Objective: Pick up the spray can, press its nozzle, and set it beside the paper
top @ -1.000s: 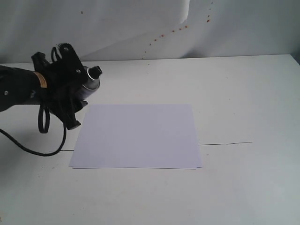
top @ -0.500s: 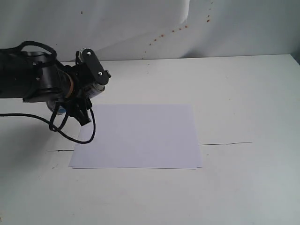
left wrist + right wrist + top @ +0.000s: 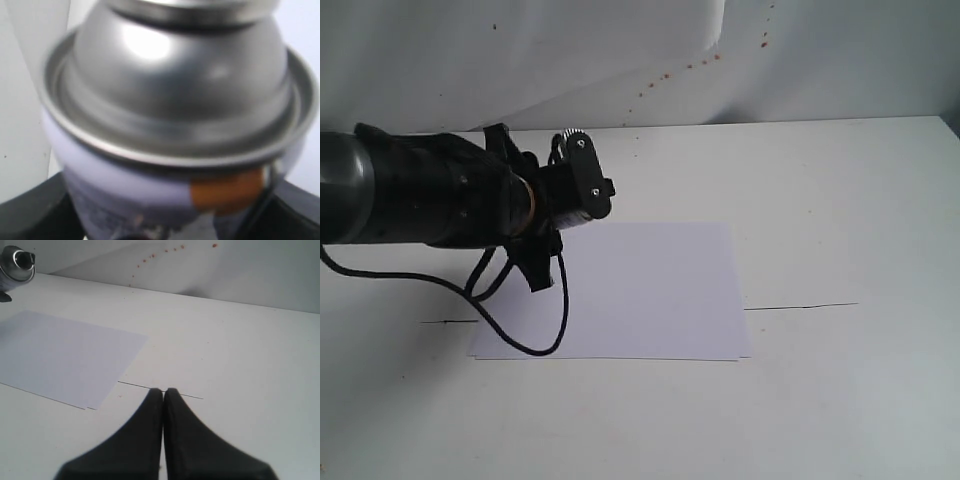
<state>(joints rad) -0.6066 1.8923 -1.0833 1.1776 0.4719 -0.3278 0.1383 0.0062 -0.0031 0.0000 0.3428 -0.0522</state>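
Gripped in the left claw (image 3: 578, 200), closed firmly on the spray can (image 3: 175, 95), with black pads (image 3: 30, 215) pressing in from either side of the body. From the left wrist, crowded almost wholly by the domed silver shoulder, plus a strip of white label with an orange patch; print blurred and unreadable, nozzle cut off past the frame edge. In the exterior view, nearly swallowed by the thick black arm and fingers, with barely a pale sliver showing between them; held on its side above the desk (image 3: 840, 200), over the far left corner of the paper (image 3: 650, 290). Hard to judge how high. Clearer from the right wrist, though small and clipped by the corner of the frame: silver top and dark nozzle (image 3: 25, 258) turned toward that camera, beyond the paper's far edge. Draped across the paper's left side, a black cable (image 3: 525, 335). Pressed together tip to tip with nothing between them, the fingers of the right claw (image 3: 164, 392), seen only from its own wrist and out of sight in the exterior view; beneath, bare desk and a thin dark line (image 3: 190, 396) just off the paper's corner.
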